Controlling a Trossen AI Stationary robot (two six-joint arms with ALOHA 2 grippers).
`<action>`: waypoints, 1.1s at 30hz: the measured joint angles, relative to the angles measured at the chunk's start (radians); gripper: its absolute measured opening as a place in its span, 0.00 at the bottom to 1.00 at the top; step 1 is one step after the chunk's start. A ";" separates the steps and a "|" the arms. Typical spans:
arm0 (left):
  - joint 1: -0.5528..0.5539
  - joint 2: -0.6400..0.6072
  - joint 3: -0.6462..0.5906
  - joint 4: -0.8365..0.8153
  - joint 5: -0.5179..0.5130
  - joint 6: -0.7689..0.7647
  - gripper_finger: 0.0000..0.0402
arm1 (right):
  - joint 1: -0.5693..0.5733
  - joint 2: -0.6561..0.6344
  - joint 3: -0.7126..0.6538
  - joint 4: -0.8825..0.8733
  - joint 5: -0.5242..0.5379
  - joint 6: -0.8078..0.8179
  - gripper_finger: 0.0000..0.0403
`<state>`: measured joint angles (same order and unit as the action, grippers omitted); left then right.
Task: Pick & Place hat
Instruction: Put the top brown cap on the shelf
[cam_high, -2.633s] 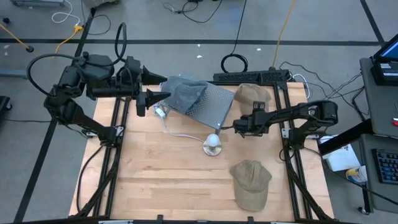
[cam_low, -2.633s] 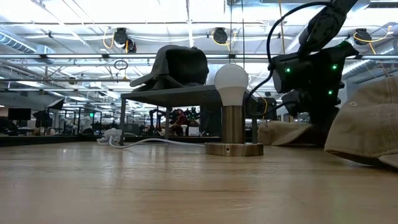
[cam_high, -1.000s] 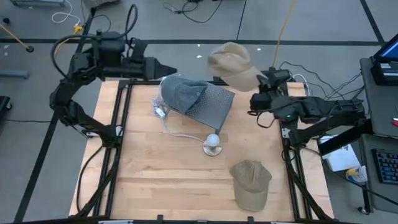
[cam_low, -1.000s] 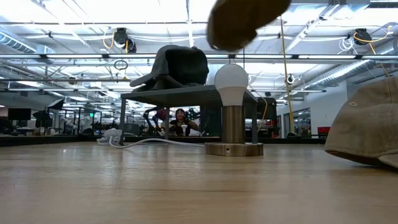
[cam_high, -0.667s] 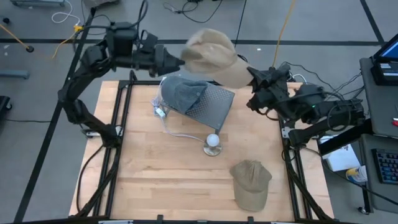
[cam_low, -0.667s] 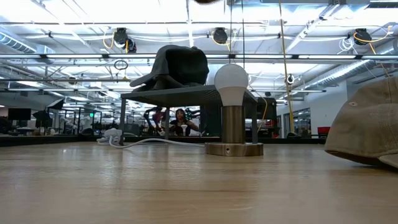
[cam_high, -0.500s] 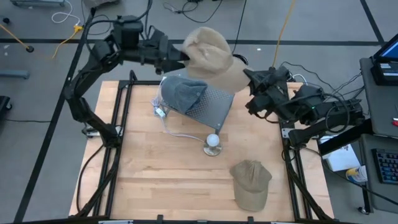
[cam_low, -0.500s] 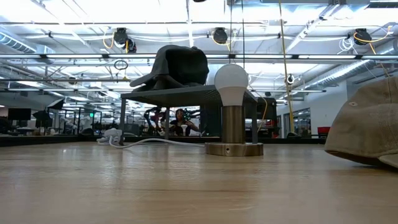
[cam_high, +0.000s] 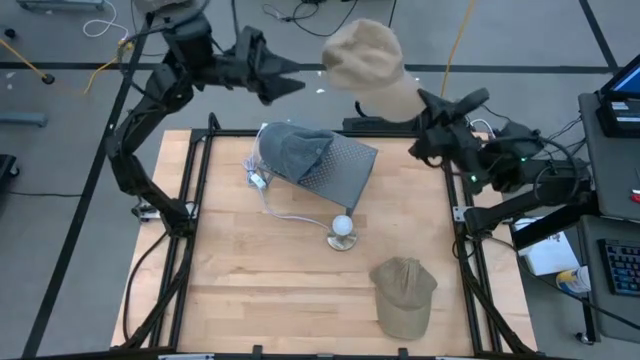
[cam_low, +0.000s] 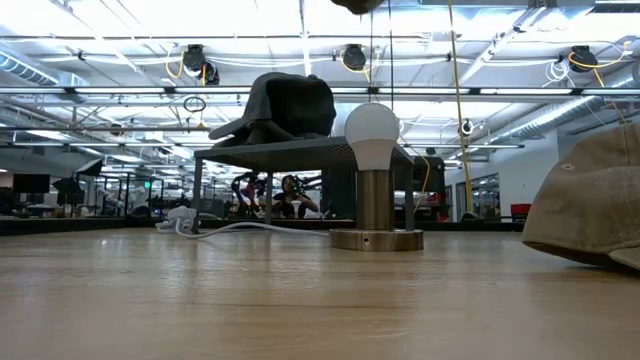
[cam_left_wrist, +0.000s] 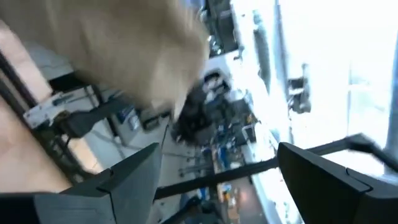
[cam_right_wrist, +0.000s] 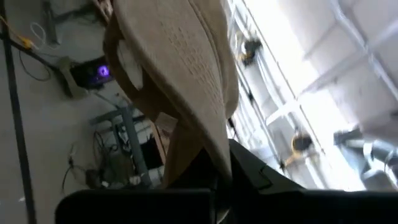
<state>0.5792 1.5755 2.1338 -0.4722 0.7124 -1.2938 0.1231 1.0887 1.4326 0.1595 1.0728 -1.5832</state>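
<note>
Gripping the tan hat (cam_high: 367, 66) by its brim, the right tool (cam_high: 425, 103) holds it raised high above the worktop's (cam_high: 250, 270) far edge, at about 12 o'clock from the metal stand (cam_high: 340, 168); its fingers are pinched closed on the fabric, as the right wrist view shows with the brim (cam_right_wrist: 186, 74) running down into the closed fingers. Off at 10 o'clock from the stand, the left tool (cam_high: 285, 75) is lifted too, its fingers (cam_left_wrist: 134, 180) spread wide with nothing between them, pointing toward the hat's crown but apart from it. A grey hat (cam_high: 290, 150) rests on top of the stand, and a second tan hat (cam_high: 403, 292) lies on the worktop at about 5 o'clock from the lamp (cam_high: 342, 233). Only a dark sliver at the top edge of the low view, probably the raised hat's underside, shows there.
</note>
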 joint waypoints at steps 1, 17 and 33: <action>0.007 -0.002 0.000 0.006 -0.001 -0.011 0.81 | 0.014 -0.002 0.000 -0.010 -0.016 -0.015 0.02; 0.048 0.003 0.001 -0.248 0.051 0.030 0.81 | 0.218 0.026 0.000 -0.111 -0.029 -0.105 0.02; 0.017 0.012 0.000 -0.394 -0.012 0.158 0.81 | 0.239 0.026 0.000 -0.062 -0.004 -0.138 0.02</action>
<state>0.5964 1.5871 2.1338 -0.8658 0.7008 -1.1356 0.3622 1.1149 1.4322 0.0979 1.0691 -1.7209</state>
